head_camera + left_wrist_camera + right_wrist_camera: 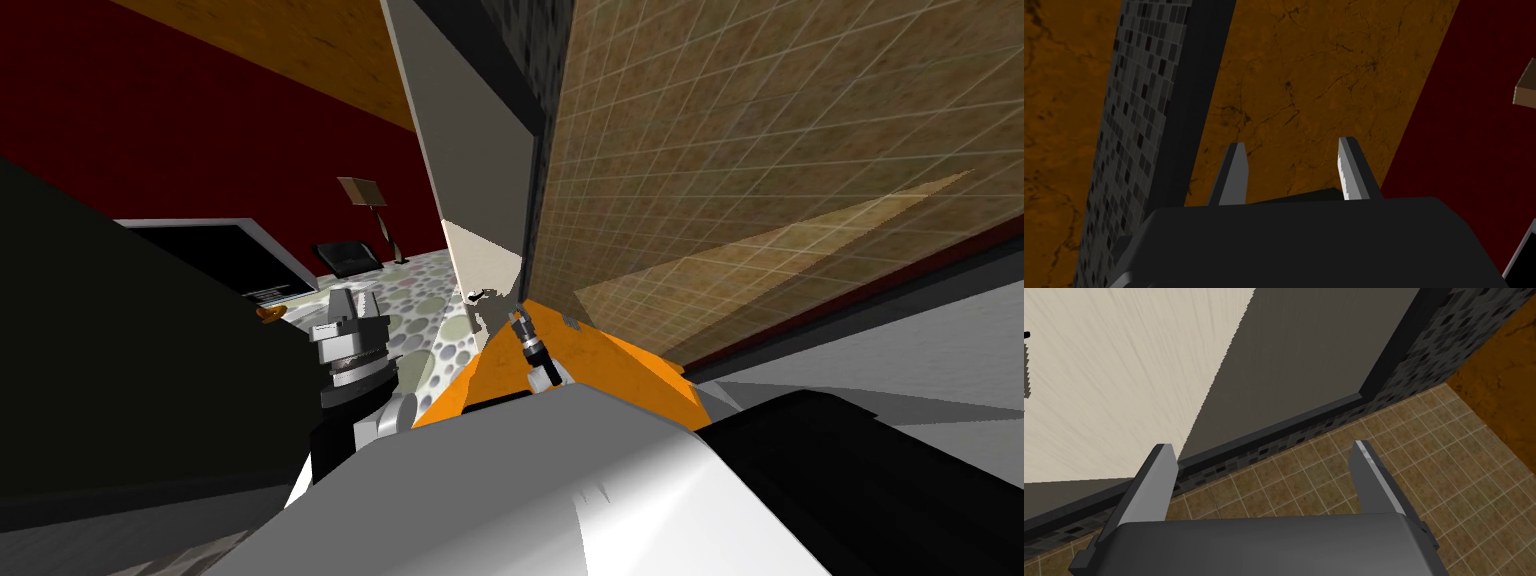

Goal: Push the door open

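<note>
The door [478, 180] is a pale cream and grey panel standing ajar straight ahead, with a small handle [479, 295] low on its edge. My right gripper [516, 318] reaches up close beside that edge, just right of the handle. In the right wrist view the gripper [1264, 453] is open with nothing between its fingers, and the cream door face [1114, 378] lies just beyond its left finger [1155, 483]. A dark door frame [1304, 420] and a strip of mosaic tiles border the door. My left gripper [347, 305] is raised at the left, open [1291, 145] and empty.
A brown tiled wall [760, 160] runs close along my right. Past the door lie a spotted floor [425, 310], a floor lamp [372, 200], a dark chair [347, 258] and a dark red wall. A white-framed black area [215, 255] sits at the left.
</note>
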Controlling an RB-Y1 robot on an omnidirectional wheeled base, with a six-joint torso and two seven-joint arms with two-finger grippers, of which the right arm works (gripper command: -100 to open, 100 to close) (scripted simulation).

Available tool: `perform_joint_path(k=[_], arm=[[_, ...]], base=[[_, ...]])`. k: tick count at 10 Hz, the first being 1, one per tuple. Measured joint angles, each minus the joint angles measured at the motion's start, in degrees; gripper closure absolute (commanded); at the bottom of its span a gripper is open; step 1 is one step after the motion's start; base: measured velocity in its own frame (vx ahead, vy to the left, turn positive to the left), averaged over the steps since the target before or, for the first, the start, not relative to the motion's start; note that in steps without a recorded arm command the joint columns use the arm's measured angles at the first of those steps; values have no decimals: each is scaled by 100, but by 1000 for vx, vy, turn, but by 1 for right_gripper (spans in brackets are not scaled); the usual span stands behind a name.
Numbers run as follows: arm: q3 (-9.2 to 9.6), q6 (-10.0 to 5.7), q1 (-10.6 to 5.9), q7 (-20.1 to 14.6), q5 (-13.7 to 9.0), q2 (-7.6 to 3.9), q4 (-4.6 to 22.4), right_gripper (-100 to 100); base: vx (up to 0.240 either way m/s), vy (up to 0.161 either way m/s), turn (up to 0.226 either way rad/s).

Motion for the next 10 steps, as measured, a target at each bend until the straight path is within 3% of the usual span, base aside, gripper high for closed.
perform_joint_path(k=[3, 8, 10], arm=[[171, -155, -176, -20, -34, -77, 467, -100], [519, -285, -491, -42, -89, -195, 1170, -100], [682, -439, -571, -20, -94, -211, 1522, -100]], base=[[96, -4, 30], [100, -7, 31], [100, -6, 27]])
